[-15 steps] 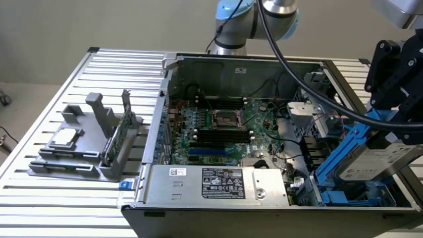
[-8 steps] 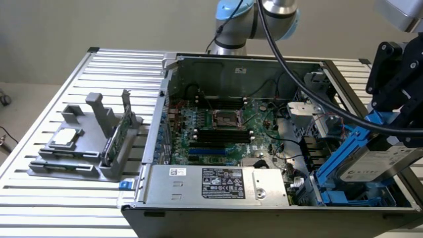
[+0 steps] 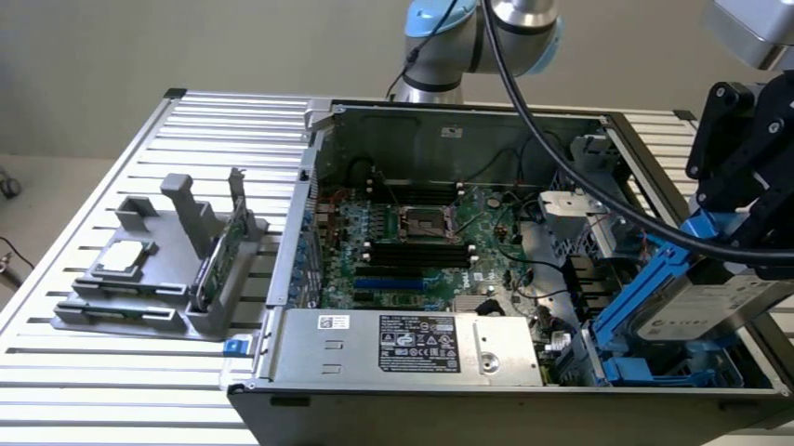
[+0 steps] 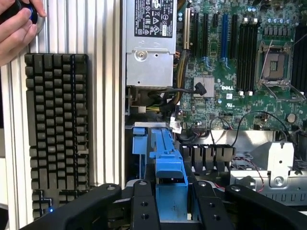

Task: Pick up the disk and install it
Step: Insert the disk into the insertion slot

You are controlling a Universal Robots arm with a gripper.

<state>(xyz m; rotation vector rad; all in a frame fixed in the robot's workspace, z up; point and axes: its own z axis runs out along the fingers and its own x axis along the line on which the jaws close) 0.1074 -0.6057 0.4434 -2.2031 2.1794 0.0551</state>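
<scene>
- Desk [image 3: 87,390]: silver metal top of parallel ribbed slats, carrying the open computer case [image 3: 434,121] and reaching past it toward both the exterior view's left and right.
- Wall [image 3: 186,46]: plain, pale beige-grey surface rising behind the computer case, beyond the far edge of the desk.
- Floor [image 3: 44,200]: pale beige, seen past the desk's edge, to the exterior view's left of the computer case.
- Light: soft and even; a pale sheen lies on the slats in front of the computer case, with faint shadows between the ribs.
</scene>
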